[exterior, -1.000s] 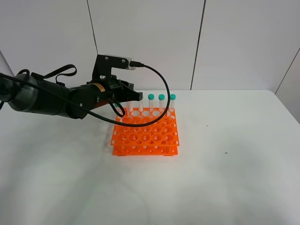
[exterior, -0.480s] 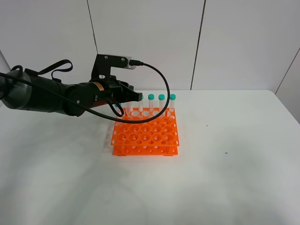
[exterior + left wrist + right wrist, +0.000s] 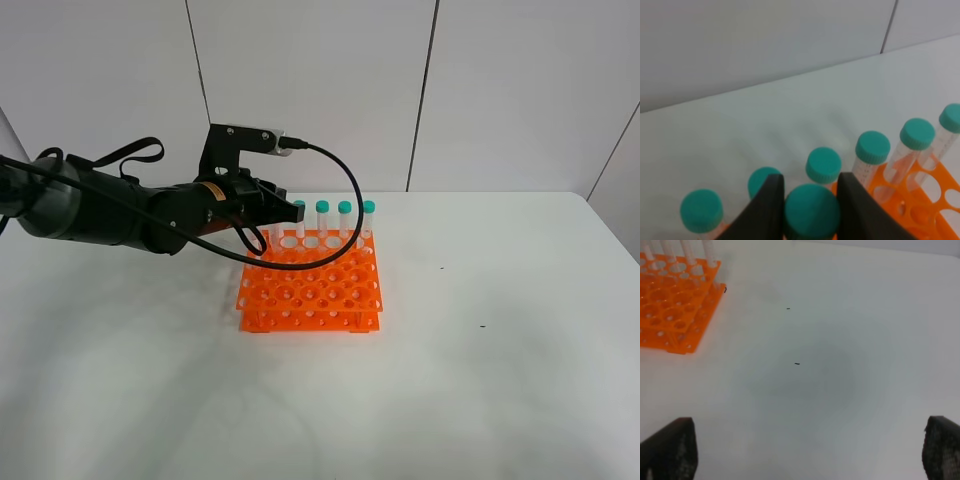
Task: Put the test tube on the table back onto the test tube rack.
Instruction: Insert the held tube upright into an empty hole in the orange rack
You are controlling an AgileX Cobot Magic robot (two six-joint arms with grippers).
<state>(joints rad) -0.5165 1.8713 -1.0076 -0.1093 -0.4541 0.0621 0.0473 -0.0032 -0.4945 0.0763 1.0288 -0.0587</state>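
L gripper (image 3: 811,186): jaws are clenched on the test tube (image 3: 811,215) at its teal cap, off the table (image 3: 480,380), by the rack (image 3: 310,290) rear row of other tubes (image 3: 823,165). Tube is judged light, stiff, slick; hold at cap is advised. Cap grip is shown by wrist view only; the high view hides it. R gripper (image 3: 807,440): jaws are spread, empty.

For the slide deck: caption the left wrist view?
Left end effector holding teal-capped test tube at orange test tube rack, among other tubes.
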